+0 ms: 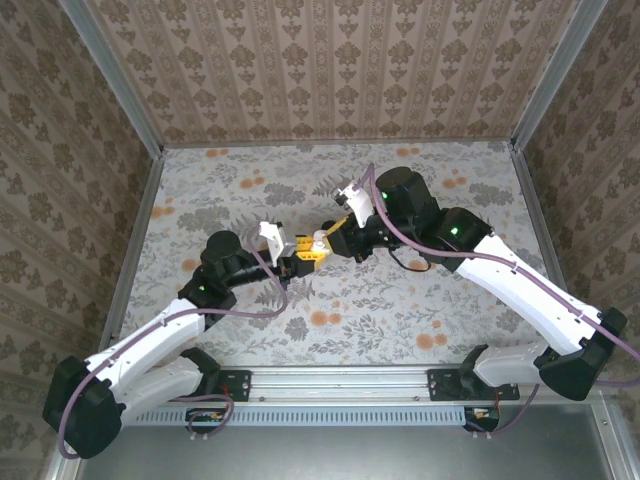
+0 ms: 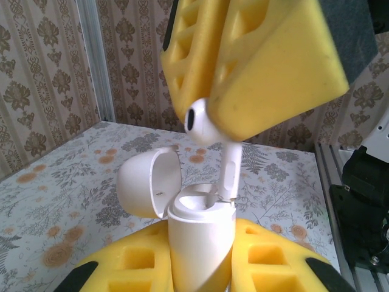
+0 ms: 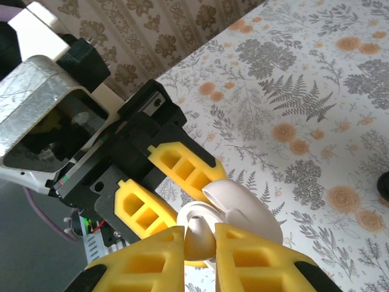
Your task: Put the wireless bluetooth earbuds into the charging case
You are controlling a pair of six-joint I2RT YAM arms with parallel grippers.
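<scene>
So from where I'm sitting, the charging case (image 2: pixel 200 237) is a glossy white rounded pod, not dark at all. It's standing roughly upright, pinched between the yellow fingers of the left end effector (image 2: pixel 200 258), which is closed snug on its lower body. Its lid (image 2: pixel 149 182) is flipped open and hangs off the case's side like a little white cup. Directly above the case, the right end effector (image 2: pixel 209 100) is clamped on one earbud (image 2: pixel 197 121). The earbud is white too, with a rounded head showing a small dark spot, and both that head and the stem poke out past the yellow pads. Its stem points straight down at the case's open top, with the tip right at the rim. It looks like it's touching, but I can't say for sure. From the overhead camera the case sits between the two end effectors, which meet nose to nose, and the floral surface (image 1: pixel 420 300) lies below it. On the right wrist camera there's a small dark thing on the surface well away from the case, cut off by the frame edge, so I can't tell what it is.
</scene>
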